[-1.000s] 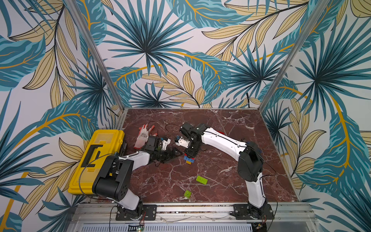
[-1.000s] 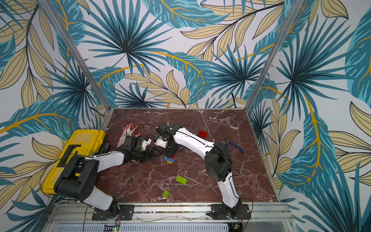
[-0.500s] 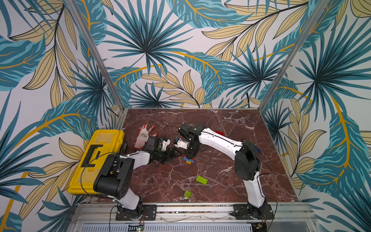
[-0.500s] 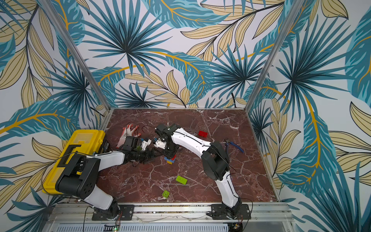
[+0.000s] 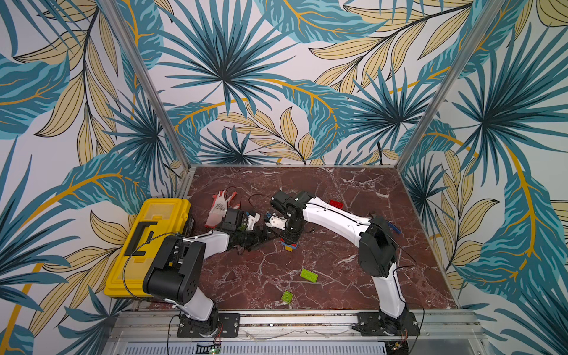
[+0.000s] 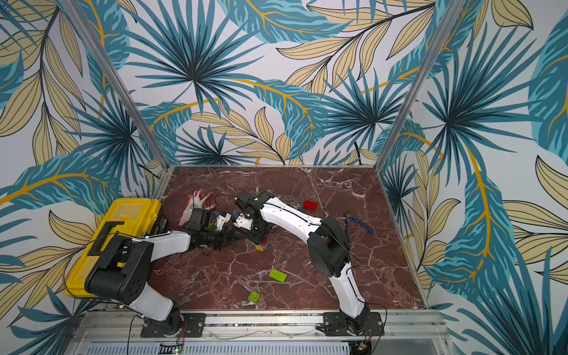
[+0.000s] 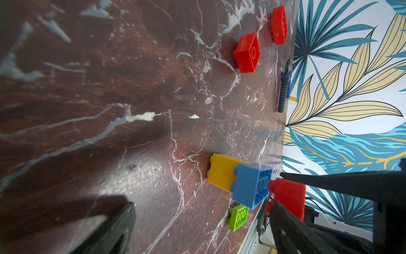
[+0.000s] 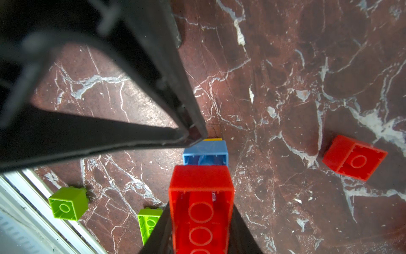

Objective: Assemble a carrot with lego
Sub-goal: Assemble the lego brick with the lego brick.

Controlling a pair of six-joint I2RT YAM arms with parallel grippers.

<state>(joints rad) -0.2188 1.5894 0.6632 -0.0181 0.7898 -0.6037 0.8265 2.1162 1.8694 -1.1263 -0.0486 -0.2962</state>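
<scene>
— While palm-leaf walls ring the marble tabletop, where's the carrot?
— No carrot here. Right arm points down, jaws gripping its red brick; left arm lies low, jaws wide open.

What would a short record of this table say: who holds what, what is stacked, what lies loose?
Right gripper: shut on long red plastic brick, at the stack's top
Stack: blue plastic brick on yellow plastic brick, on red-brown marble table
Left gripper: open, holding nothing, beside the stack
Loose bricks: two lime green plastic bricks near front; two red ones farther back
Other: yellow plastic toolbox, white-and-red glove, blue-handled pliers
</scene>
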